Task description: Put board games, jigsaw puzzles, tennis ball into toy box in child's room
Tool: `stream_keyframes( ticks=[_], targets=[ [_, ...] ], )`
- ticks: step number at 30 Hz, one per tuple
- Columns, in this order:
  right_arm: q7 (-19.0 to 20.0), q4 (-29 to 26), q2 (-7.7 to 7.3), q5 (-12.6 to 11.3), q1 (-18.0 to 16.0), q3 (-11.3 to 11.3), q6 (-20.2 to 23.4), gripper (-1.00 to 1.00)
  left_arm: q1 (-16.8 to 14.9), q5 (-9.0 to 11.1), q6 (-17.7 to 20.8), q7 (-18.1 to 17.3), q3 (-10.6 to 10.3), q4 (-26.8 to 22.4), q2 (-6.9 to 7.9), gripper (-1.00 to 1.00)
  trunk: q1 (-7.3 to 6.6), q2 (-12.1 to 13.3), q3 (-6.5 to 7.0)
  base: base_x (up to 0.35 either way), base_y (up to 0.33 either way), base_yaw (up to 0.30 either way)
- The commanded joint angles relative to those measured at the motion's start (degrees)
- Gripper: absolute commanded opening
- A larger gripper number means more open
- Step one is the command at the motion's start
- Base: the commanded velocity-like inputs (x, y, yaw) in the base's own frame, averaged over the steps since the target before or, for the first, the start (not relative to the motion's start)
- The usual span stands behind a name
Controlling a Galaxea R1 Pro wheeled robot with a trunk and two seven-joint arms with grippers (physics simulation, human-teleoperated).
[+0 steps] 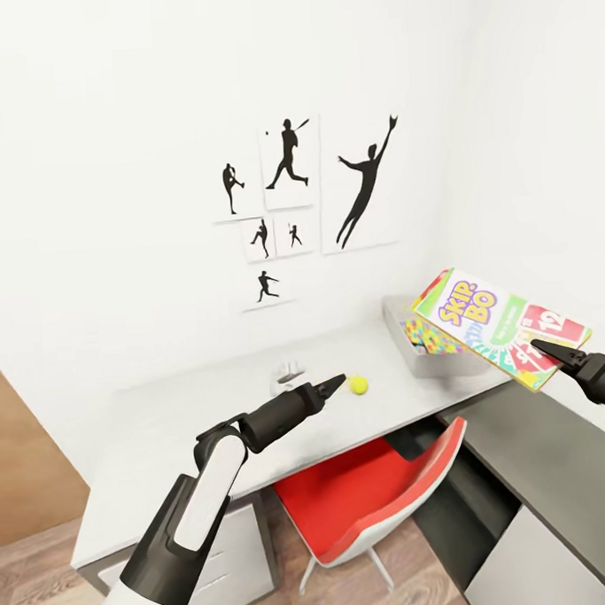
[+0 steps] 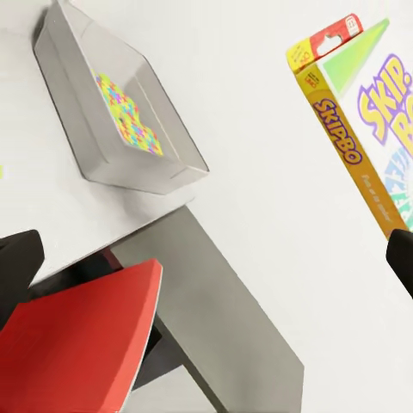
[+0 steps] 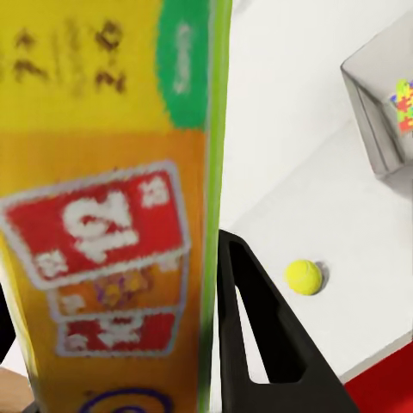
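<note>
While the right gripper (image 1: 553, 353) clamps its lower right corner, the SKIP-BO board game (image 1: 494, 326) hangs tilted above the toy box (image 1: 401, 319).

Its long axis slopes down from the wall toward the gripper, printed face up. A jigsaw puzzle (image 2: 129, 114) lies inside the box. The left arm reaches over the table (image 1: 166, 416), its gripper (image 1: 335, 385) wide open, holding nothing, tips near the tennis ball (image 1: 358, 385).

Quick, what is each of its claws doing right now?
Left gripper: holding nothing, fingers wide open, beside the tennis ball.
Right gripper: clamped on the SKIP-BO board game, held above the toy box.
</note>
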Motion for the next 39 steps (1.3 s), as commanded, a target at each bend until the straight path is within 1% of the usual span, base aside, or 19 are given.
stream_keyframes(
  ticks=[1,8,14,30,39],
  targets=[
    [0.57,-0.01,-0.01,0.24,-0.06,-0.10,0.29,-1.00,-0.06,0.04,0.26,-0.12,0.07,0.01,-0.04,1.00,0.04,-0.13,-0.09,0.047,-0.001,0.267],
    [0.62,-0.01,-0.01,0.08,-0.06,-0.09,0.29,-1.00,0.00,-0.05,0.14,-0.15,0.24,0.07,0.08,1.00,0.04,-0.13,0.09,0.185,-0.001,0.259],
    [0.63,-0.01,-0.01,-0.03,-0.06,-0.10,0.29,-1.00,0.02,-0.12,0.07,-0.14,0.30,0.08,0.13,1.00,0.04,-0.13,0.14,0.294,0.000,0.132],
    [0.64,-0.02,-0.01,-0.06,-0.04,-0.10,0.29,-1.00,0.03,-0.18,-0.03,0.10,0.39,0.33,0.18,1.00,0.04,-0.13,0.17,0.325,-0.007,0.024],
    [0.64,-0.02,-0.01,-0.12,-0.04,-0.04,0.29,-1.00,0.03,-0.17,-0.16,0.31,0.32,0.49,0.12,1.00,0.04,-0.13,0.17,0.116,-0.024,0.002]
  ],
)
